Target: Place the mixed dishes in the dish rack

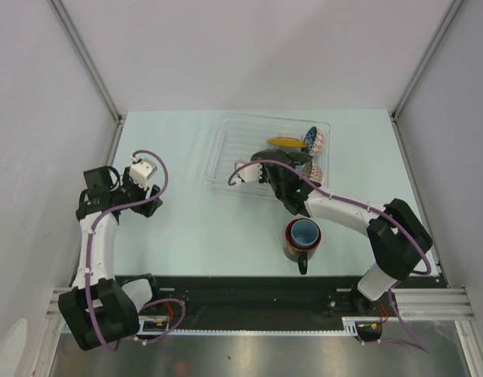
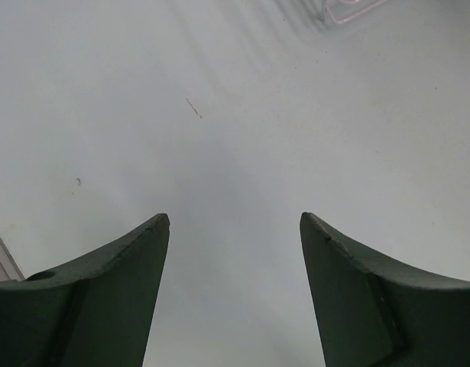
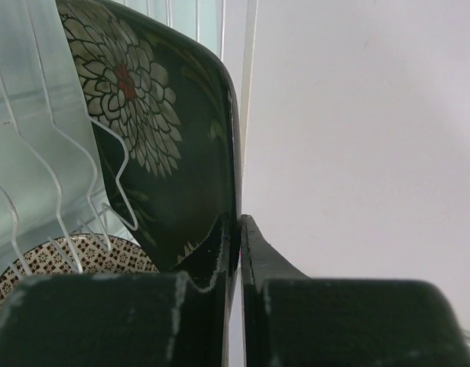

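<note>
My right end effector (image 3: 236,223) pinches the rim of the black plate (image 3: 154,130), which stands on edge among the ribs of the rack (image 1: 221,157). My left end effector (image 2: 235,220) hangs spread above the tabletop (image 2: 242,122).

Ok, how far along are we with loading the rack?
Done: the small yellow plate and patterned bowl sit in the clear dish rack. In hand: the right gripper is shut on the black floral plate, holding it upright by the rack's ribs. Left: the light blue cup, nested in the dark mug on the table; the left gripper hangs open and empty.
</note>
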Robot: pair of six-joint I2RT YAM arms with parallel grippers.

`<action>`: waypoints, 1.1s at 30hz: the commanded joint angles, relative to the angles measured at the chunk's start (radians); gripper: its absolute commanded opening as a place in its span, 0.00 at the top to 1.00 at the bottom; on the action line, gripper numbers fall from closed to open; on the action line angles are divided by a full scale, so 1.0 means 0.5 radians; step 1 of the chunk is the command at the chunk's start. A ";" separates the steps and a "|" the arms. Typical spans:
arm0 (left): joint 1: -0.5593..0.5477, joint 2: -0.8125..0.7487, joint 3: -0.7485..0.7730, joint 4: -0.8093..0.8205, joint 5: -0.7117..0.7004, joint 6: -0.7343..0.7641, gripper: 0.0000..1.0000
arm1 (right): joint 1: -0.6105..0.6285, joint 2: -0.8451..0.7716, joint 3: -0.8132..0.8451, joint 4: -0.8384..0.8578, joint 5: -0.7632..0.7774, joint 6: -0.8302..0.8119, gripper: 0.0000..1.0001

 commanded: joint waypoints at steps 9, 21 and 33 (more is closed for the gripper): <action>0.039 -0.004 -0.041 0.069 0.053 -0.006 0.26 | 0.004 0.071 0.004 -0.105 0.114 0.049 1.00; 0.067 0.023 -0.038 0.075 0.086 0.004 0.26 | 0.042 -0.039 -0.030 0.689 0.227 -0.527 1.00; 0.067 0.017 -0.054 0.081 0.083 0.007 0.26 | -0.051 -0.159 -0.067 0.714 0.209 -0.583 1.00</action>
